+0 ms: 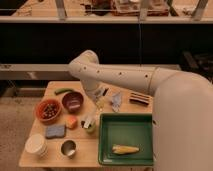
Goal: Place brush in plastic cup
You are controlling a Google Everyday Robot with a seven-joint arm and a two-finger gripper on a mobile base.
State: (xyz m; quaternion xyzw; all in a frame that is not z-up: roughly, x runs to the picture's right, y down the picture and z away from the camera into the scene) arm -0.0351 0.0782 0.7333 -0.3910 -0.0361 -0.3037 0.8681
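The small pale yellow-green plastic cup (91, 127) stands on the wooden table just left of the green tray. A slim white piece (87, 121) that looks like the brush rises at the cup's left rim. I cannot tell whether it stands inside the cup or beside it. My gripper (100, 99) hangs from the white arm, just above and slightly behind the cup, with a pale object under it that I cannot make out.
A green tray (145, 125) holds a yellow corn cob (125, 149). To the left are a red bowl of food (48, 110), a dark bowl (73, 101), an orange block (72, 122), a blue sponge (55, 131), white stacked bowls (36, 144) and a metal cup (68, 148). A crumpled wrapper (117, 101) and a dark box (139, 98) lie behind the tray.
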